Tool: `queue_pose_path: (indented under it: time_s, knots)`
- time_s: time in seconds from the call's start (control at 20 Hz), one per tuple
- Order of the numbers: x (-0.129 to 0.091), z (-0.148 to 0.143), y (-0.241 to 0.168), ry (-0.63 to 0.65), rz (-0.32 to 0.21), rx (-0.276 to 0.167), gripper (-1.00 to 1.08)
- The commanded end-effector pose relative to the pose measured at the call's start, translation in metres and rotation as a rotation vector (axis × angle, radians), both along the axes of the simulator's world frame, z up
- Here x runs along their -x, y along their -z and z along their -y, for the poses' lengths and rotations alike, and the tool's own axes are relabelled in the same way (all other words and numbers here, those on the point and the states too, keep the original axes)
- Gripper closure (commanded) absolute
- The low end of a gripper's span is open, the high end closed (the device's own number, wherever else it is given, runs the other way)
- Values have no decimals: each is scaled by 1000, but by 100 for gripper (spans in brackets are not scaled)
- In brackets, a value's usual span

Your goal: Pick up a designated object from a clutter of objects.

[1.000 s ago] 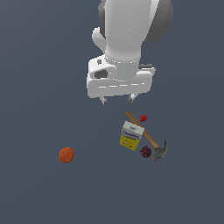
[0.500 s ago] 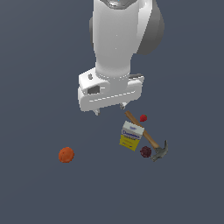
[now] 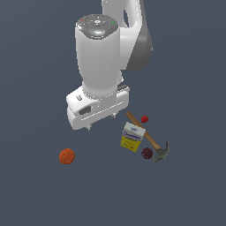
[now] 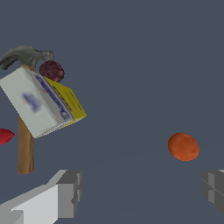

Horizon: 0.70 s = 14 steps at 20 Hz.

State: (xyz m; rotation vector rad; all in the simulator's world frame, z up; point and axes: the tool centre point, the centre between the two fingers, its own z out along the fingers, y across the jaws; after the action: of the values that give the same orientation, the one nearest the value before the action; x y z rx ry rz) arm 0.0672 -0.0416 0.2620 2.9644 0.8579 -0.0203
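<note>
My fingers (image 4: 140, 192) hang spread wide and empty above the counter (image 3: 185, 57). The orange fruit (image 3: 66, 156) I am after lies alone, well apart from the box (image 3: 133, 137), hammer (image 3: 150, 140), strawberry (image 3: 144, 119) and maroon fruit (image 3: 147, 152) clustered toward the exterior view's right. In the wrist view it sits off-centre, nearer one fingertip (image 4: 213, 186). Descending uncentred could clip the round fruit and roll it away.

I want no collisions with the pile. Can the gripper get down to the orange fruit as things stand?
Probably yes: the orange fruit lies alone, well apart from the box and hammer, and the open gripper hangs above.
</note>
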Motion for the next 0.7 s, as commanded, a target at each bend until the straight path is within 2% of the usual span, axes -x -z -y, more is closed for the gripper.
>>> queue_pose_path:
  time_s: [0.0, 0.65]
  knots:
    - [-6, 10, 8, -56, -5, 1, -92]
    - [-31, 61, 53, -335, -28, -5, -92]
